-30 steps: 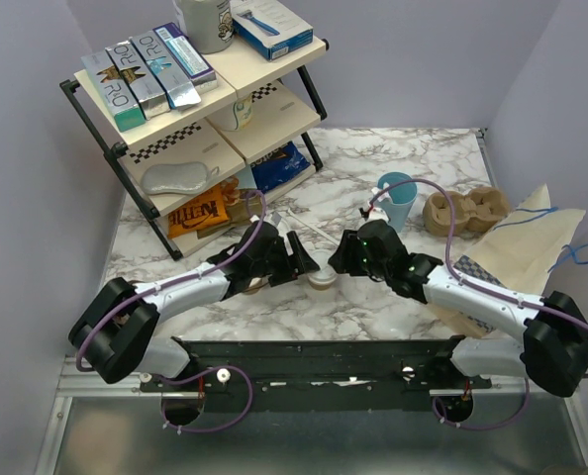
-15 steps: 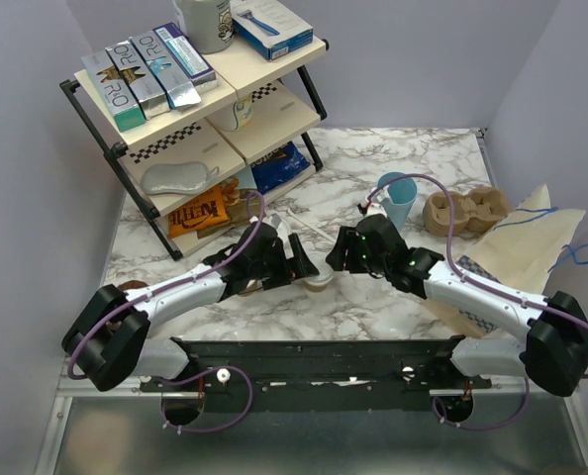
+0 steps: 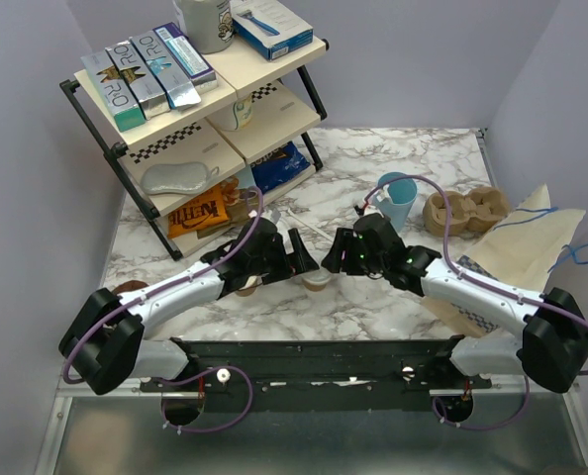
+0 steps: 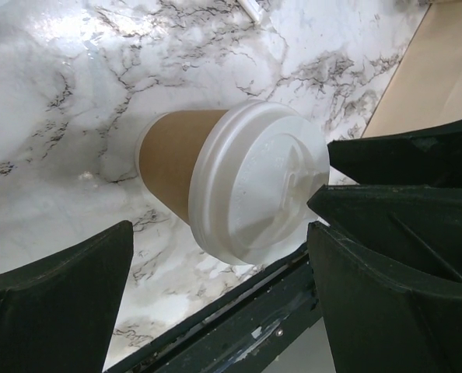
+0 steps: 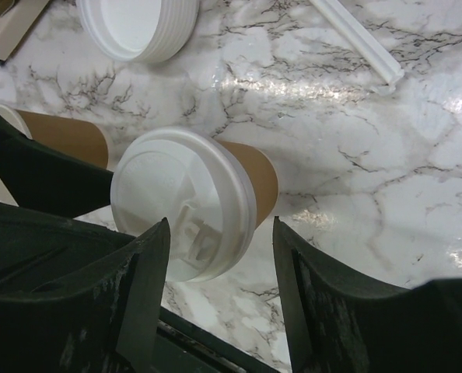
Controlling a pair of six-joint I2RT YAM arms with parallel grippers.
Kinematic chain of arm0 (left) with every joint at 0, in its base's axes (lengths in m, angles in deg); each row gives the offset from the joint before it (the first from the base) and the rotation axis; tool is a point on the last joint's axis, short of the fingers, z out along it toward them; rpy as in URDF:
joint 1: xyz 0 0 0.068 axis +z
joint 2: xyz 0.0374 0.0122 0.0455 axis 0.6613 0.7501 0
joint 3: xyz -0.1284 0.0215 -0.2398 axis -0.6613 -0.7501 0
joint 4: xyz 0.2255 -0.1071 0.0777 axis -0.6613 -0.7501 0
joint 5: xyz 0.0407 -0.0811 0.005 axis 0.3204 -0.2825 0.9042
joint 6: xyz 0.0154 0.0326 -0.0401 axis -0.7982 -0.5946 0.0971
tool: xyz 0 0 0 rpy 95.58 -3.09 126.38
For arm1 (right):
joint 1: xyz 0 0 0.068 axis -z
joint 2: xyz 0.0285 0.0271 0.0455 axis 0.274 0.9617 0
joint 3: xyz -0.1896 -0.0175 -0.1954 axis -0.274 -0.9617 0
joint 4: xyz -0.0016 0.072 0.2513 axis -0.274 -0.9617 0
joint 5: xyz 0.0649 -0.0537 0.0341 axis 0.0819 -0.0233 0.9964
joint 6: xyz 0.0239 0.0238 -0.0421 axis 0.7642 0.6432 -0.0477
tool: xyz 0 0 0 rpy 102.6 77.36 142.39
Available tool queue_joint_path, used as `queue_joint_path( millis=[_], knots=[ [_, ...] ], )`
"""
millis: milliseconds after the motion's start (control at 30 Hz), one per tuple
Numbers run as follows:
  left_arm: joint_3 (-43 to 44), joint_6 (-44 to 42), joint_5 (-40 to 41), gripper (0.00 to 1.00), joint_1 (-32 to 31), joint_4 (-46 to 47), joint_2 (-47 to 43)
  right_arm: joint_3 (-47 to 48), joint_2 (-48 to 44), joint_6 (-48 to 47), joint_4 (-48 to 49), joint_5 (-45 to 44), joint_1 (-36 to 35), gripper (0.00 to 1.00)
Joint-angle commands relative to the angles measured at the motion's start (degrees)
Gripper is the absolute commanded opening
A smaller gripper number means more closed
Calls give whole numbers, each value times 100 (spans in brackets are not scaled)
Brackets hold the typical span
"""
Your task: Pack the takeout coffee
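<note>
The takeout coffee [image 3: 317, 282], a tan paper cup with a white lid, stands upright on the marble table [image 3: 433, 148], toward its front. The right wrist view shows a lidless tan cup [image 5: 64, 136] just beside it and a stack of white lids [image 5: 141, 27] farther off. Only the overhead view shows the 2 arms reaching low and inward, meeting at the cup. The left gripper [image 4: 219, 233] is spread wide and the right gripper [image 5: 222, 225] less so. Both straddle the lid and grip nothing.
</note>
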Motion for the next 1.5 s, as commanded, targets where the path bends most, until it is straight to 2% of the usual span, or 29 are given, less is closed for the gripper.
queue_joint_path(
  millis=[0,300,400,433,500,533,567,700,733,867,1067,1167,1300,1333,1467],
  knots=[
    [55,42,258,98,54,9,-59,78,110,317,84,239,-27,64],
    [-384,472,-120,79,352,966,257,-265,259,730,383,511,-27,63],
    [-446,534,-191,69,379,1081,371,-397,250,818,418,415,-27,60],
    [-481,569,-208,61,396,1081,389,-449,242,844,418,414,-27,59],
    [-542,639,-252,54,423,1178,433,-625,233,932,506,406,-27,56],
    [-621,666,-270,46,432,1230,442,-686,224,941,558,266,-27,54],
    [-656,683,-331,43,449,1335,442,-739,224,976,654,256,-27,49],
    [-753,771,-384,29,449,1450,512,-950,259,1011,796,239,-36,38],
    [-788,824,-410,22,449,1485,573,-968,285,1020,813,221,-27,38],
    [-876,921,-568,10,458,1652,750,-1082,330,1134,980,151,-27,34],
    [-982,929,-446,7,449,1381,881,-1310,250,1205,1051,-157,-18,30],
    [-1043,1061,-498,7,458,1345,978,-1425,259,1187,1156,-166,-18,24],
    [-1131,1193,-551,7,432,1547,1049,-1408,303,1161,1235,-131,-18,22],
    [-1114,1193,-551,11,432,1521,1023,-1382,303,1143,1236,-131,-18,22],
    [-921,992,-507,47,397,1399,768,-1206,215,1021,1183,-86,-18,21]
  ],
)
